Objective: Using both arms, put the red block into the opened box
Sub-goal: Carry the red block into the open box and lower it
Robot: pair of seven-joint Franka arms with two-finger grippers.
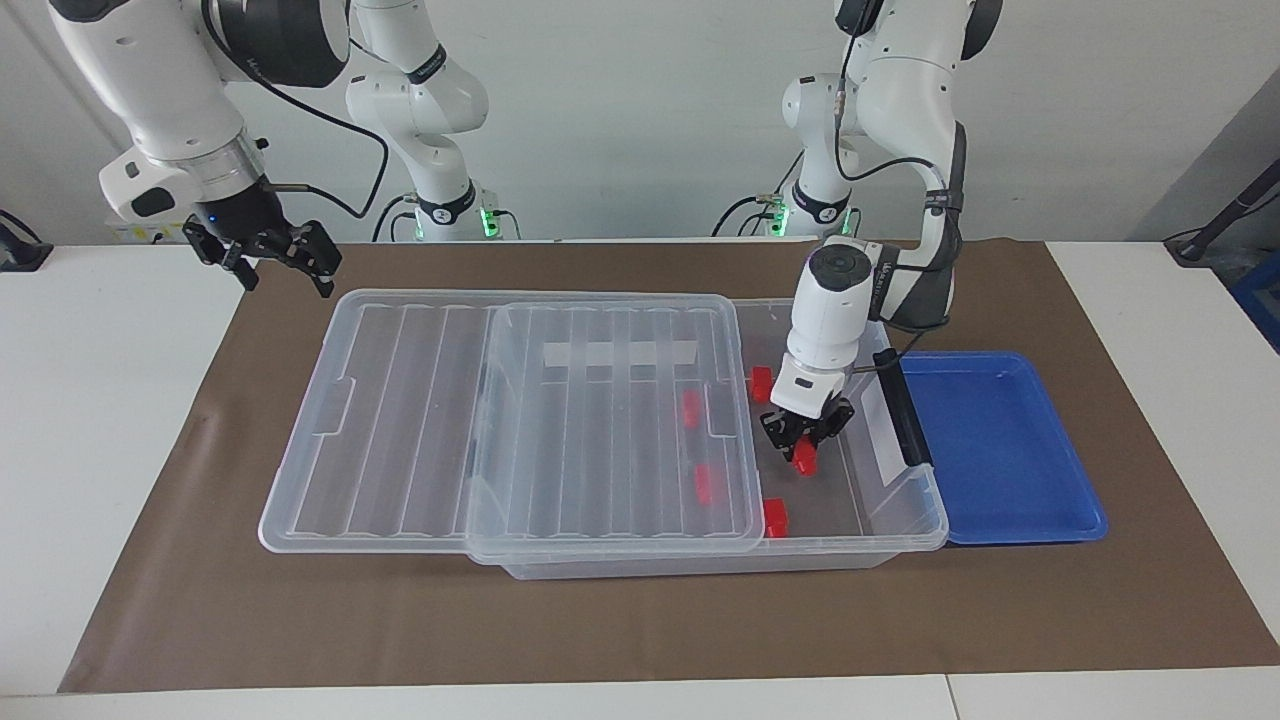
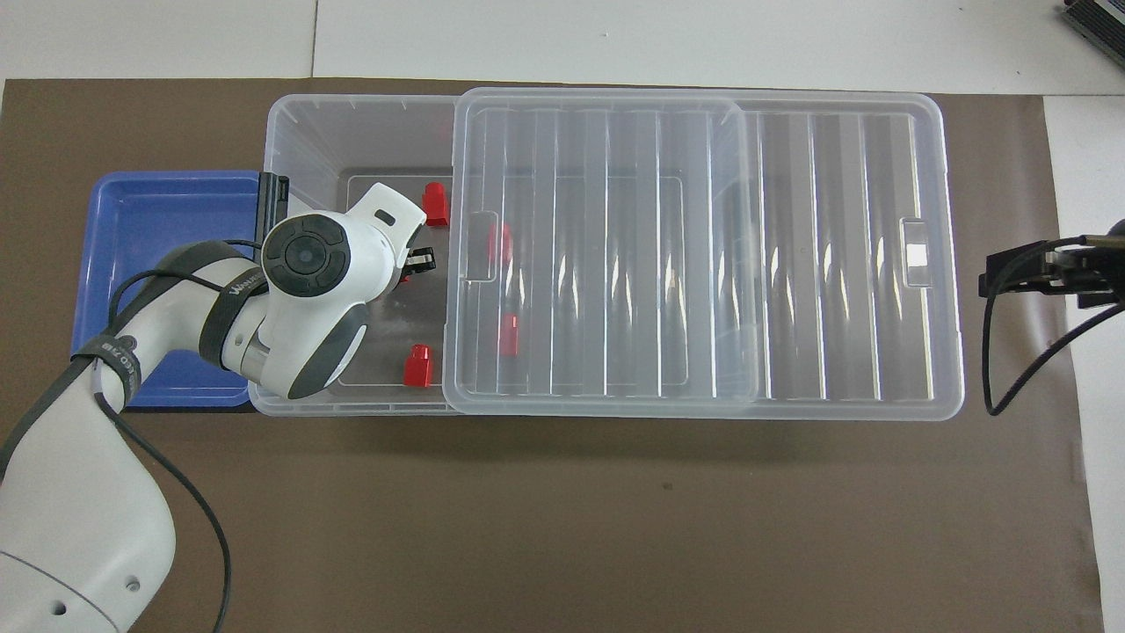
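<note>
My left gripper (image 1: 803, 445) is shut on a red block (image 1: 805, 462) and holds it low inside the uncovered end of the clear box (image 1: 905, 540). Whether the block touches the box floor I cannot tell. In the overhead view the left wrist hides that block, and only the left gripper (image 2: 420, 261) tips show. Several other red blocks lie in the box, two in the open part (image 1: 762, 383) (image 1: 775, 518) and two under the lid (image 1: 690, 408). My right gripper (image 1: 270, 255) waits open above the mat, off the middle of the lid's edge at the right arm's end.
The ribbed clear lid (image 1: 400, 420) is slid toward the right arm's end, overhanging the box. A blue tray (image 1: 1000, 440) sits against the box's latch end. A brown mat (image 1: 640, 620) covers the table.
</note>
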